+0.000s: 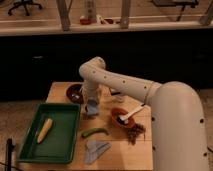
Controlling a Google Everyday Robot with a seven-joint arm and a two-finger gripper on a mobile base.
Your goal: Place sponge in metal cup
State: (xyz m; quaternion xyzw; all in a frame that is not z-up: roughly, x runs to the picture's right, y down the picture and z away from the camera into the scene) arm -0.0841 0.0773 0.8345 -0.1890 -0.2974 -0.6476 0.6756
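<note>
My gripper [92, 107] hangs fingers-down over the wooden table [60, 91], just right of a dark bowl [74, 93]. It is opening around the sponge [91, 111], a small pale blue-grey block between the fingertips close above the tabletop. A small pale metallic object that looks like the metal cup [116, 94] shows partly behind my forearm, to the right of the gripper and apart from it. Most of it is hidden by the arm.
A green tray [64, 145] with a yellow corn cob [44, 129] lies at the left front. A green chili [95, 132], a folded blue-grey cloth [95, 149], an orange bowl with a white spoon [121, 118] and brown scraps [135, 132] lie in front of the gripper and to its right.
</note>
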